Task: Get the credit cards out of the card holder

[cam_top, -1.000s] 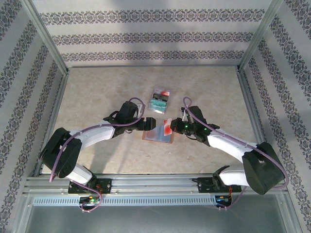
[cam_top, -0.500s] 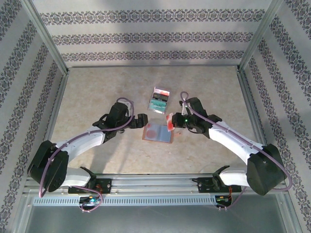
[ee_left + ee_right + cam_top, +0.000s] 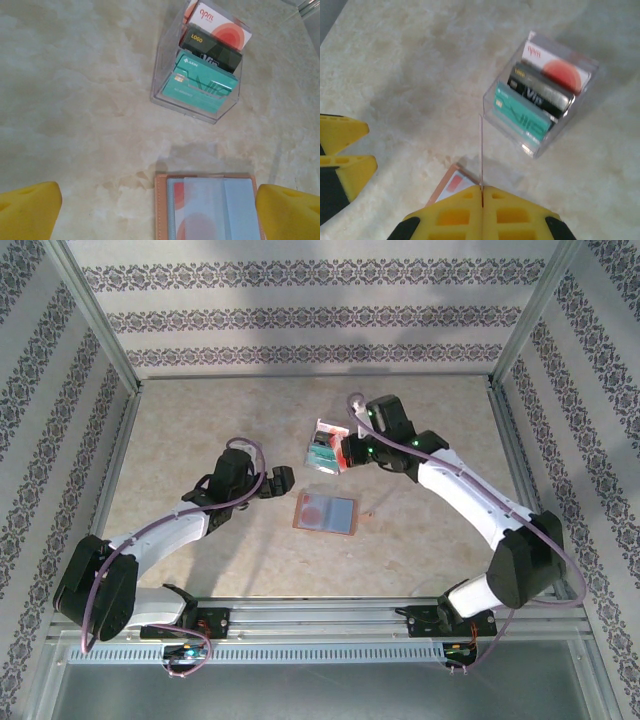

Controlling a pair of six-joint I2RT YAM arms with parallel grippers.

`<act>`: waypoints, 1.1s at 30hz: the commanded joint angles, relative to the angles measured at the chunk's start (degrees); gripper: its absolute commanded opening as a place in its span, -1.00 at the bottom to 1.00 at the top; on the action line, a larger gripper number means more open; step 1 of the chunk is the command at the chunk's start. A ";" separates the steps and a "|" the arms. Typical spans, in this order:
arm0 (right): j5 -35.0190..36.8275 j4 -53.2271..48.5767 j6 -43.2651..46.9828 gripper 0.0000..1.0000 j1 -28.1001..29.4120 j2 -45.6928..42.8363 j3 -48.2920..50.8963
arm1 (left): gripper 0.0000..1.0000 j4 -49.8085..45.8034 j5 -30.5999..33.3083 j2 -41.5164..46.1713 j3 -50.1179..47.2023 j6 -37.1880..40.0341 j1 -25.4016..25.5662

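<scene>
Pinching a card (image 3: 481,150) edge-on: right end effector (image 3: 482,190) (jaws pressed together)

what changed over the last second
The right gripper, shut on a red card, carried it from the card holder away to the clear card box. The left gripper, open, drew back leftward from the holder. Holder and box stayed put.

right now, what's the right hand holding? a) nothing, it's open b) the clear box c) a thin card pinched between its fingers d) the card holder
c: the right hand is shut on a thin card, seen edge-on in its wrist view, while the card holder lies open apart from it and the clear box stands free beside it.
</scene>
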State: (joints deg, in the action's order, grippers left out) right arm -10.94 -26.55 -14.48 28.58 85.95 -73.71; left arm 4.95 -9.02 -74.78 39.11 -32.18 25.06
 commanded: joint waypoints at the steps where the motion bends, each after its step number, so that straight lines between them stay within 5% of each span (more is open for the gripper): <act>1: 1.80 -2.90 8.82 -1.00 -1.29 3.64 -5.97 | 0.99 2.39 0.05 0.69 -0.62 -0.69 -1.18; 18: -3.57 -5.29 30.24 -1.00 -5.11 28.18 -30.51 | 0.99 2.87 -2.32 -0.74 -0.71 -1.38 -3.82; 33: -3.62 -9.08 38.06 -1.00 -5.55 36.29 -36.18 | 0.99 1.60 -3.12 -0.26 -0.19 -2.35 -4.52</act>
State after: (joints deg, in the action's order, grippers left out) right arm -13.82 -34.15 20.86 23.73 120.75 -107.68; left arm 5.89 -11.75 -75.31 38.98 -33.67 21.26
